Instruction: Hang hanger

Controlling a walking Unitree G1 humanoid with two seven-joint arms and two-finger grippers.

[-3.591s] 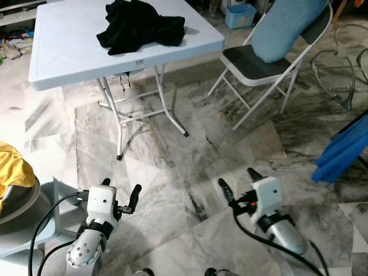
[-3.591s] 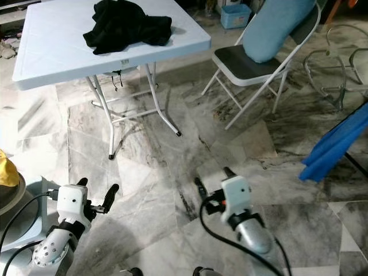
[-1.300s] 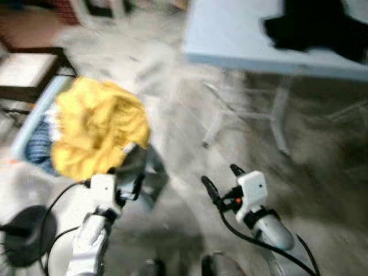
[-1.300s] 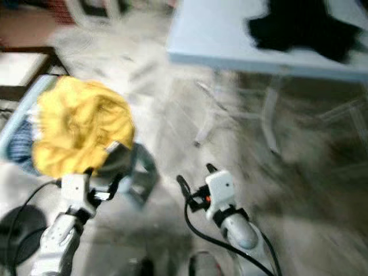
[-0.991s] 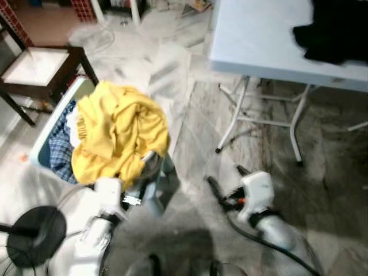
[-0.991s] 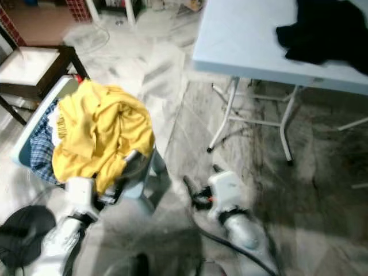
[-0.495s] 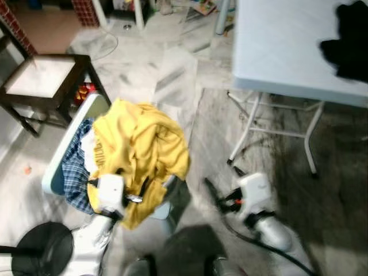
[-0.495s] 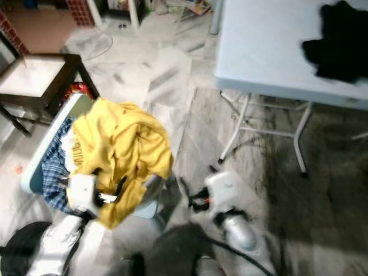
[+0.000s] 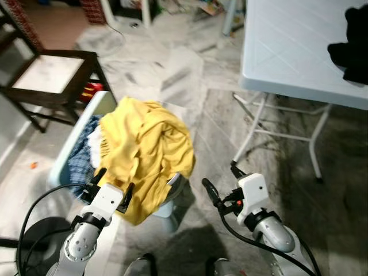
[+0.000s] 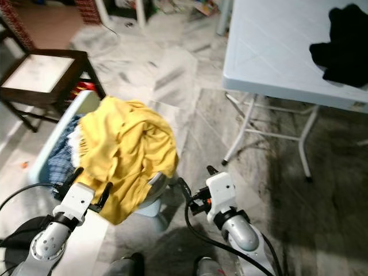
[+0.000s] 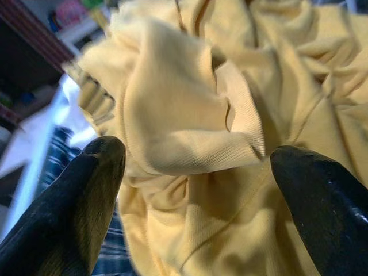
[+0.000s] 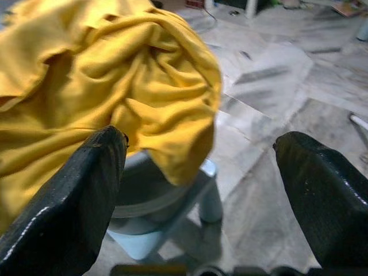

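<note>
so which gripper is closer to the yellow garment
Left. The left gripper is open right at the yellow garment; the right gripper, open, sits off to its side.

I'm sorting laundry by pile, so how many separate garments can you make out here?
4, perhaps more hidden. A yellow garment drapes over the laundry basket, a blue plaid garment and a white one lie beneath it in the basket, and a black garment sits on the white folding table.

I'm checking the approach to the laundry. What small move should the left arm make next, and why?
Probably ease the left gripper forward and down onto the yellow garment. Its fingers are open and sit at the near edge of the cloth piled on the basket, with nothing held yet. No hanger can be made out.
</note>
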